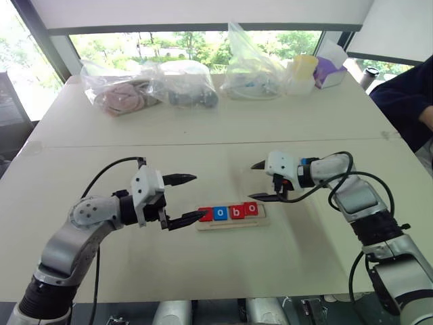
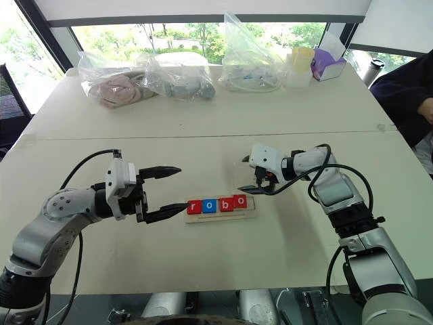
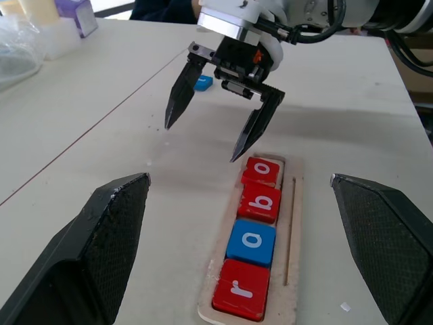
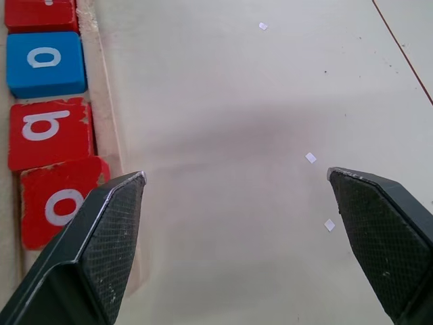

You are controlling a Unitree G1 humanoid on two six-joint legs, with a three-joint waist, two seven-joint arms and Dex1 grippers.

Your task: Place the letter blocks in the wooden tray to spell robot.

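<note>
The wooden tray (image 1: 231, 223) lies mid-table and holds several letter blocks. From its left end they read red r (image 3: 241, 289), blue o (image 3: 251, 241), red b (image 3: 260, 200) and red o (image 3: 262, 170). That last red o (image 4: 57, 203) sits askew against the tray's rim. My right gripper (image 1: 256, 181) hovers open and empty just above the tray's right end. At the tray's left end my left gripper (image 1: 201, 196) is open and empty too. A small blue block (image 3: 202, 82) lies on the table beyond the right gripper; its letter is unreadable.
Clear plastic bags (image 1: 186, 84) with soft items line the table's far side, next to a yellow cup (image 1: 303, 68) and a purple box (image 1: 330, 71). A person's dark sleeve (image 1: 406, 101) rests at the far right. A seam (image 1: 203, 144) crosses the tabletop.
</note>
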